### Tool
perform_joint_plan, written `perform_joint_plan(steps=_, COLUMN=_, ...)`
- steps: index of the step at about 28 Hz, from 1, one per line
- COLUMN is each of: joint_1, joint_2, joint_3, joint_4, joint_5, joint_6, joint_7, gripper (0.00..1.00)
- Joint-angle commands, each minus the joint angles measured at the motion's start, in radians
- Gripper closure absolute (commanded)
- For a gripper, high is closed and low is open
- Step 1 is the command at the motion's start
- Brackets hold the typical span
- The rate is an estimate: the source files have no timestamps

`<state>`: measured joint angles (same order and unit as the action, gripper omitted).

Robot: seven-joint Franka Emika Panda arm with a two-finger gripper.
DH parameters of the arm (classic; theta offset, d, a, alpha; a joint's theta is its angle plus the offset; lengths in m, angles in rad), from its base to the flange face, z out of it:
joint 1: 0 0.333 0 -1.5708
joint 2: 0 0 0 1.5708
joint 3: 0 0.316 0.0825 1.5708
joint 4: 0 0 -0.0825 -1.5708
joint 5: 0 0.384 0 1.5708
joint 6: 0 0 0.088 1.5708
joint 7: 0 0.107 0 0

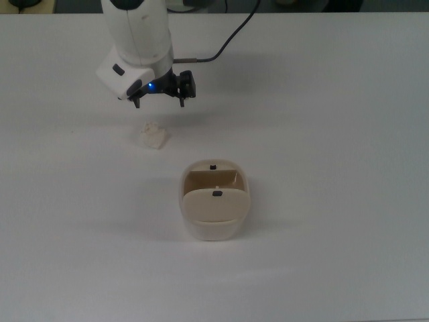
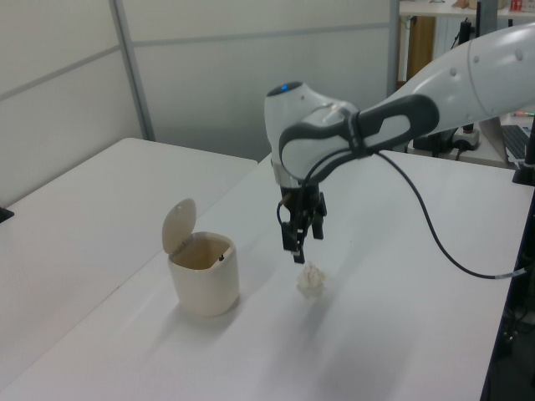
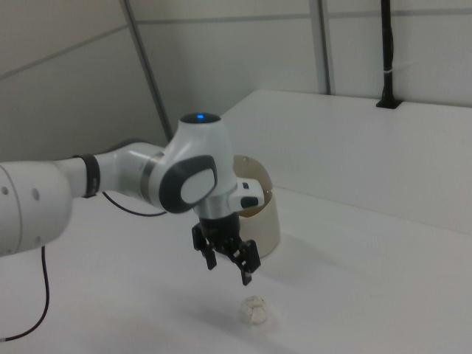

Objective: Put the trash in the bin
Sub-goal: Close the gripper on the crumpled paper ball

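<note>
Above the white table (image 1: 335, 100) my gripper (image 1: 159, 101) hangs with fingers spread and empty, just over the trash (image 1: 153, 135), a lumpy wad with no clear long axis. My arm hides part of the bin (image 3: 267, 221) in the right view; its flap stands raised.

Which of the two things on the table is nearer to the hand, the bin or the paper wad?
The crumpled white paper wad: the hand hangs just above it, apart from it. The cream bin, lid open, stands farther away.
</note>
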<state>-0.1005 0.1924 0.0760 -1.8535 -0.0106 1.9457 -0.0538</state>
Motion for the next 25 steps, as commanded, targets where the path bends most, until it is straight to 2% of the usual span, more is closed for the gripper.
perform_joint_plan(steps=1, joint_1=0.005, joint_2=0.07, joint_3=-0.007, joint_4=-0.018, joint_5=-0.003, joint_6=0.102, joint_7=-0.008, gripper=0.0)
perform_joint_plan(steps=5, joint_1=0.002, joint_2=0.119, joint_3=-0.007, joint_4=-0.018, joint_5=-0.031, joint_6=0.165, joint_7=-0.006, gripper=0.0)
perform_joint_plan(steps=8, joint_1=-0.002, joint_2=0.139, joint_3=-0.007, joint_4=-0.016, joint_5=-0.04, joint_6=0.185, joint_7=-0.006, gripper=0.08)
perform_joint_plan(steps=9, joint_1=-0.002, joint_2=0.145, joint_3=-0.009, joint_4=-0.016, joint_5=-0.04, joint_6=0.196, joint_7=-0.006, gripper=0.18)
perform_joint_plan(steps=14, joint_1=-0.004, joint_2=0.15, joint_3=-0.01, joint_4=-0.016, joint_5=-0.048, joint_6=0.197, joint_7=-0.008, gripper=0.45)
perform_joint_plan(steps=15, joint_1=-0.004, joint_2=0.148, joint_3=-0.01, joint_4=-0.016, joint_5=-0.052, joint_6=0.197, joint_7=-0.008, gripper=0.6)
perform_joint_plan(steps=19, joint_1=-0.004, joint_2=0.148, joint_3=-0.01, joint_4=-0.016, joint_5=-0.054, joint_6=0.193, joint_7=-0.008, gripper=0.8)
perform_joint_plan(steps=21, joint_1=-0.004, joint_2=0.145, joint_3=-0.01, joint_4=-0.015, joint_5=-0.054, joint_6=0.188, joint_7=-0.006, gripper=0.85)
perform_joint_plan(steps=25, joint_1=-0.002, joint_2=0.134, joint_3=-0.01, joint_4=-0.009, joint_5=-0.054, joint_6=0.185, joint_7=-0.006, gripper=0.85)
